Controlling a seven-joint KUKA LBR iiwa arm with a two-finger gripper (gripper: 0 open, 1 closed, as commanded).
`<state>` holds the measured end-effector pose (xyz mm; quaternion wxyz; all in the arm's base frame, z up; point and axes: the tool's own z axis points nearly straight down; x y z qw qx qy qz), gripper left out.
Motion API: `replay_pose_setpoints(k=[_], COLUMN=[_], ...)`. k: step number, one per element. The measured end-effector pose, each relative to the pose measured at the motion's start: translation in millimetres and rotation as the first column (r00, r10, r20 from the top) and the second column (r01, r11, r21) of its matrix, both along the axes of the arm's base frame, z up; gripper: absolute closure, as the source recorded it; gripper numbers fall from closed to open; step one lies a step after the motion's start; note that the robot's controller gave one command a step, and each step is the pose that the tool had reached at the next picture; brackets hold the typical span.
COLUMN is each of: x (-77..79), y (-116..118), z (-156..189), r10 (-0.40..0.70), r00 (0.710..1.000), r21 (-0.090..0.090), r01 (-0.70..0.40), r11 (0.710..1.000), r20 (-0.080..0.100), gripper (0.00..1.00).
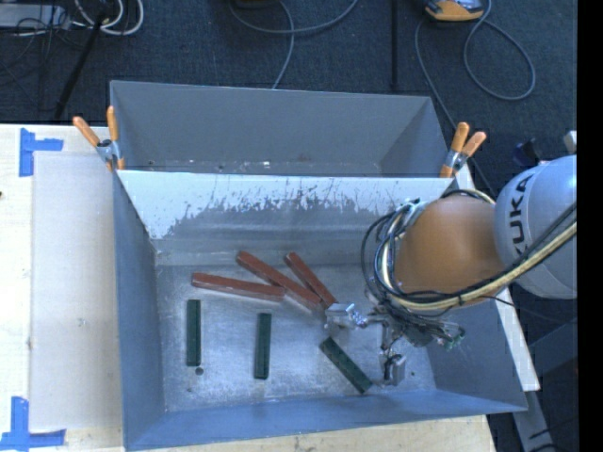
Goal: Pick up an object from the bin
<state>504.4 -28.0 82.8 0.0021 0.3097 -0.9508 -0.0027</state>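
Note:
My gripper (366,343) hangs low over the bin's front right floor, with its fingers spread open. One fingertip (337,316) sits by the lower end of the brown sticks, the other (392,369) near the front wall. A short dark green bar (343,364) lies slanted on the floor just left of and below the gap between the fingers, and nothing is gripped. The nearest brown stick (310,279) ends close to the upper fingertip.
Two more brown sticks (237,286) (276,278) lie fanned out mid-floor. Two dark green bars (193,332) (262,345) lie lengthwise at the front left. The arm with its orange dome and cables comes in over the right wall.

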Motion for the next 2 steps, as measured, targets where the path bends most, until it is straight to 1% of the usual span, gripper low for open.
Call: replay_pose_setpoints(k=[1,2], x=[5.9,-14.7], y=[44,93], z=[75,131], r10=[0.616,0.810], r00=[0.787,0.586], r21=[-0.003,-0.003], r01=[-0.616,-0.810], r11=[0.787,0.586], r20=[0.009,0.009], gripper=[0.00,0.00])
